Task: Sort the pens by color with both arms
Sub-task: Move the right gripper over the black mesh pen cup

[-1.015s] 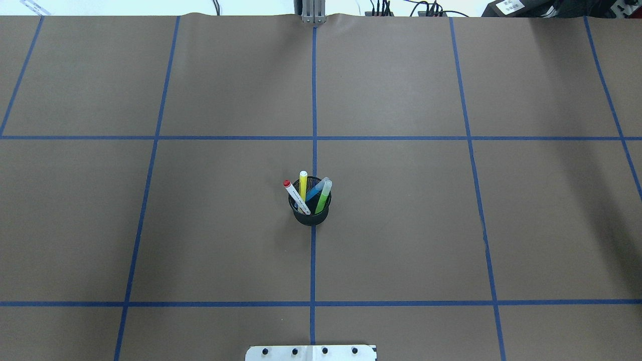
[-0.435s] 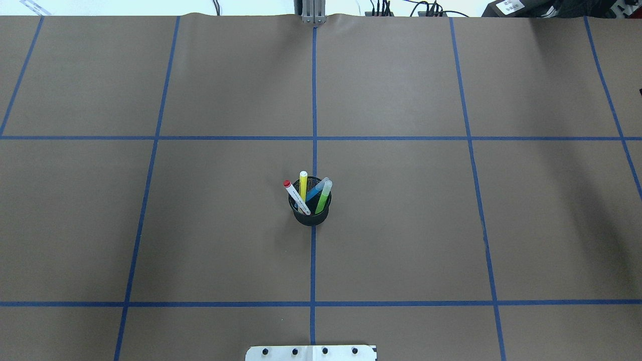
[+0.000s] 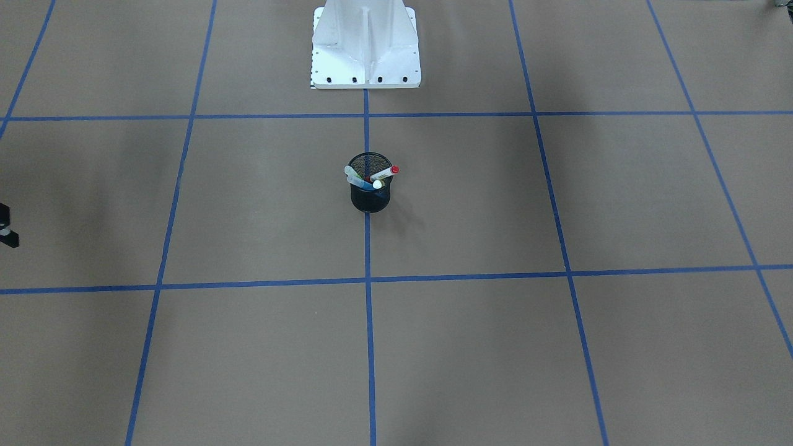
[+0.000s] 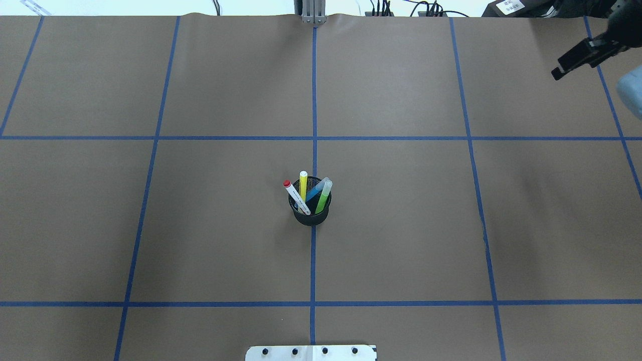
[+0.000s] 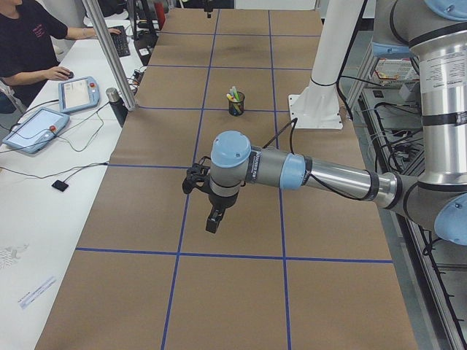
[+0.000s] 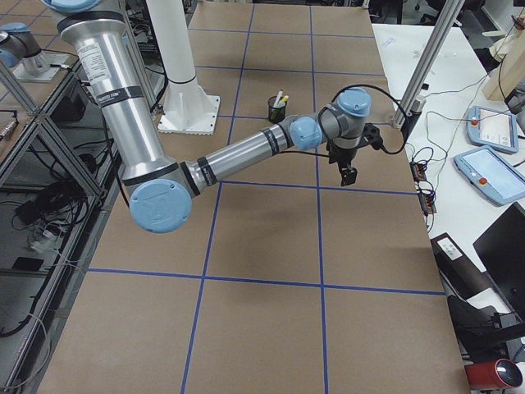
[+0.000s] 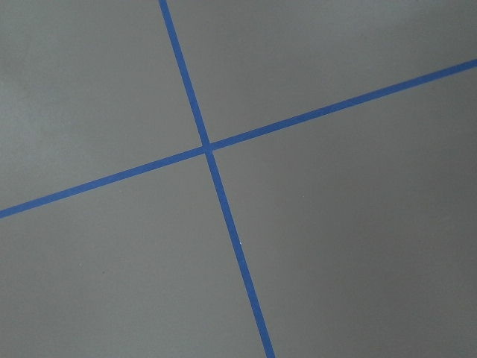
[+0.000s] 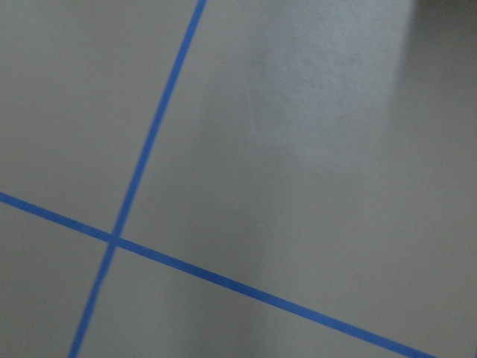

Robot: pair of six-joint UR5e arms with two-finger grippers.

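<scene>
A black mesh cup (image 4: 311, 216) stands at the middle of the table and holds the pens upright: a white one with a red cap (image 4: 295, 196), a yellow one (image 4: 303, 184), a blue one (image 4: 315, 191) and a green one (image 4: 324, 197). The cup (image 3: 370, 197) also shows in the front view. My right gripper (image 4: 557, 72) hangs over the far right of the table, well away from the cup; I cannot tell whether it is open or shut. My left gripper (image 5: 212, 224) hovers over the table's left end, its state unreadable.
The robot's white base plate (image 4: 311, 352) sits at the near edge. Blue tape lines divide the brown table into squares. A person (image 5: 29, 44) sits at a side table with tablets beyond the far edge. A metal post (image 4: 313, 12) stands at the far edge.
My right gripper has come into the overhead view at the upper right. The cup and pens have not moved.
</scene>
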